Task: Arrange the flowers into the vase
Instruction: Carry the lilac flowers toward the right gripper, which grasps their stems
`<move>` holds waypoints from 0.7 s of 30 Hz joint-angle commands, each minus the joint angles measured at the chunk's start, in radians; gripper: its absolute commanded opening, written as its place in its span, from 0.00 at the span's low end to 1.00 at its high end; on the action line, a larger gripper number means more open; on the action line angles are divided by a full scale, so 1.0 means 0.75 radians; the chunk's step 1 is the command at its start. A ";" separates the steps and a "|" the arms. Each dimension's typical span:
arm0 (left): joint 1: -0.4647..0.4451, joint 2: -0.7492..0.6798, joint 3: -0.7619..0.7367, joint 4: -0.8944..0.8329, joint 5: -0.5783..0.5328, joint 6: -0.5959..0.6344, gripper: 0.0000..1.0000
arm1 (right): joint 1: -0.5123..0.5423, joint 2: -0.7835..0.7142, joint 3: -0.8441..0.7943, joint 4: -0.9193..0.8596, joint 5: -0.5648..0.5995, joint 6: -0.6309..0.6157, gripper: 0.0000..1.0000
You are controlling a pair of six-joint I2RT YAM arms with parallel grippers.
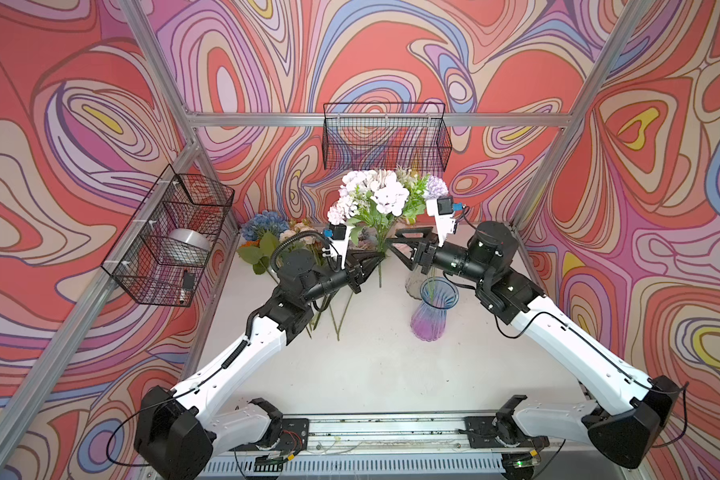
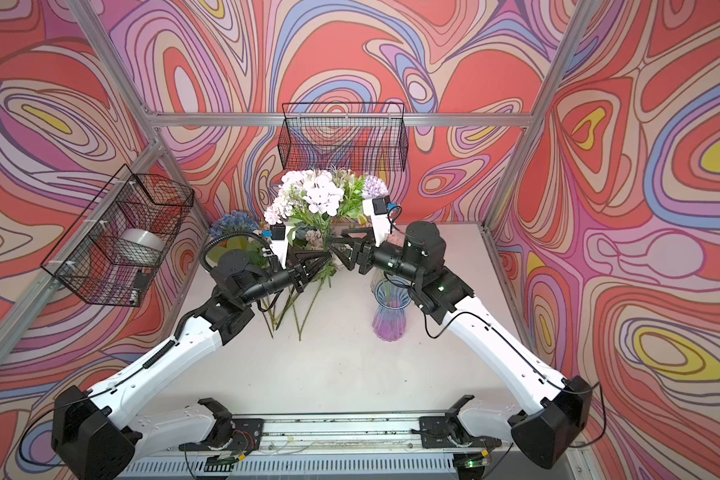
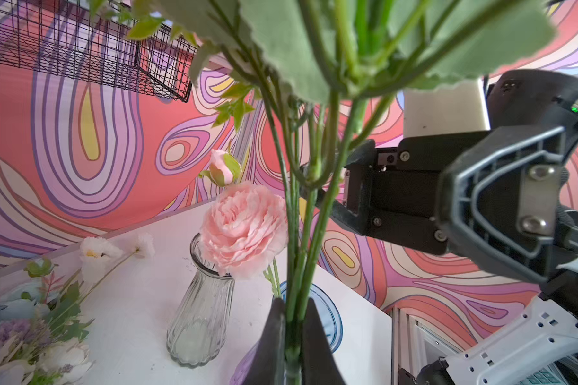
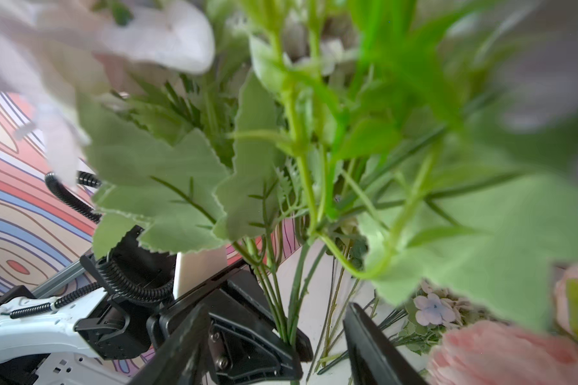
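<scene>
While left pincer [image 1: 379, 257] clamps the flowers [image 1: 385, 195], right pincer [image 1: 393, 241] gapes, seemingly around their stems [image 3: 294, 266].

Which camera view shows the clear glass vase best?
The left wrist view: the clear glass vase stands nearly whole and sharp, holding a pink rose. In both top views the right arm hides most of it. The right wrist view shows no vase.

Upright white-lilac flowers [image 1: 385, 195] aloft near the ribbed blue-purple vase [image 1: 429, 320], standing upright.
</scene>
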 commanded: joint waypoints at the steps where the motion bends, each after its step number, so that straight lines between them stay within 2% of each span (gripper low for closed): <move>1: -0.018 0.006 0.062 0.078 0.040 0.008 0.00 | 0.009 0.018 -0.002 0.057 -0.035 0.036 0.66; 8: -0.045 -0.001 0.078 0.066 0.047 0.034 0.00 | 0.013 0.039 -0.016 0.059 -0.027 0.042 0.65; 21: -0.095 0.025 0.127 -0.026 0.033 0.106 0.00 | 0.015 0.035 -0.044 0.065 -0.017 0.042 0.33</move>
